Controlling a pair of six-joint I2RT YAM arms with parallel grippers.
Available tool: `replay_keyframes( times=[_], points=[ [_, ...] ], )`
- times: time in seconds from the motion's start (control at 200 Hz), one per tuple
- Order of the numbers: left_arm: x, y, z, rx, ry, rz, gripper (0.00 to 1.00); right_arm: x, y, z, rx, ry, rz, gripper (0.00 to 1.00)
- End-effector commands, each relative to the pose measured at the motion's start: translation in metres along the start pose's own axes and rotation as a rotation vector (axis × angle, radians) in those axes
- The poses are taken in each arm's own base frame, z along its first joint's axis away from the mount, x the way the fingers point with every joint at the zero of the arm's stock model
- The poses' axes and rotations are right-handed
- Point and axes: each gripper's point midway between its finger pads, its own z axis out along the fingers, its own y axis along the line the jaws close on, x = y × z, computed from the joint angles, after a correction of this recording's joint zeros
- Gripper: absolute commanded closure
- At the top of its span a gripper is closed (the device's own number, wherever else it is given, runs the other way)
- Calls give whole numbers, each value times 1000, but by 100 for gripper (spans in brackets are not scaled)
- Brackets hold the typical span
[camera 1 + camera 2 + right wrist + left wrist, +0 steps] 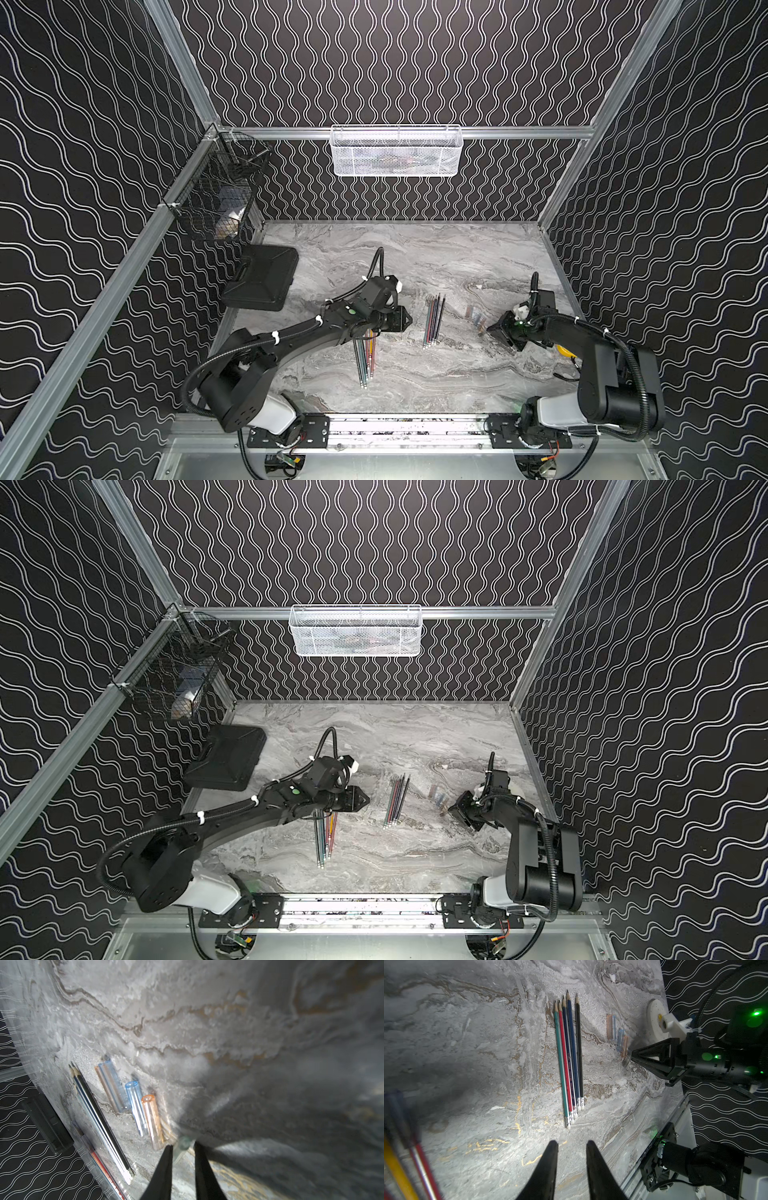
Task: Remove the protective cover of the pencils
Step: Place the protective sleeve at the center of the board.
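In a top view, left of middle, the left gripper (409,321) hangs empty, its jaws a little apart, over the capped pencils (365,359). In the middle of the worktop (415,257) lie five bare pencils (433,320). Further right lie loose covers (471,311). The right gripper (488,330) is barely open around a green cover (184,1144). I think about half is done.

Five uncapped pencils (569,1059), five loose caps (135,1105), two baskets (395,153), one case (262,278).
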Motion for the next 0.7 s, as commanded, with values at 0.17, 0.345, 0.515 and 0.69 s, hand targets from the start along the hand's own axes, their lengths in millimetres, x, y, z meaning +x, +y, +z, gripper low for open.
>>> replay_keyframes(
  times=[0.17,0.345,0.515,0.69],
  points=[
    [21,19,-32,-55,18,2,71,-1,-1,0,2,-6,-4,78],
    [37,36,-49,-99,17,-19,70,-4,8,2,-47,5,-3,77],
    [45,41,-60,-105,10,-24,70,-8,15,1,-67,3,-9,77],
    [50,44,-64,-111,12,-24,70,-10,19,-3,-81,-10,-18,77]
  ],
)
